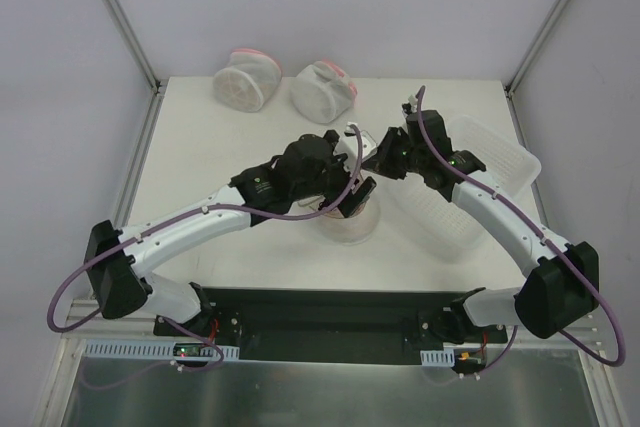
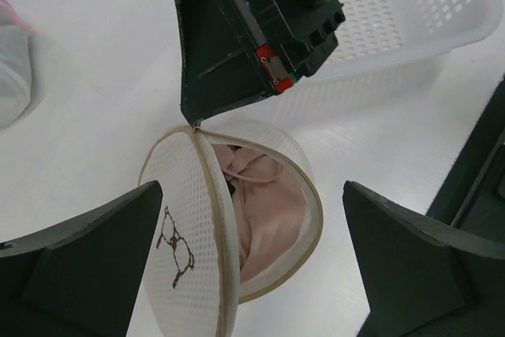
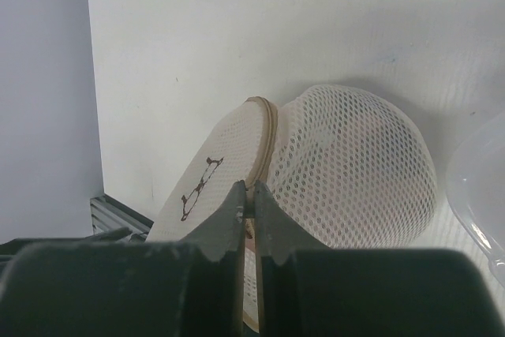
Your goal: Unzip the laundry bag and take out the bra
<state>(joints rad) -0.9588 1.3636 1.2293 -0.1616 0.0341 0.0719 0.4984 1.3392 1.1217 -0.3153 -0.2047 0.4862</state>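
Observation:
The laundry bag lies at the table's middle, white mesh with a tan rim. In the left wrist view its flat face with the bra symbol stands apart from the dome, and the pink bra shows in the gap. My left gripper is open, one finger on each side of the bag; in the top view the gripper is right over it. My right gripper is shut on the zip pull at the bag's rim; its tip shows above the bag.
A white ribbed plastic tray stands right of the bag, close behind the right gripper, and fills the left wrist view's upper right. Two white mesh pouches with pink trim sit at the table's far edge.

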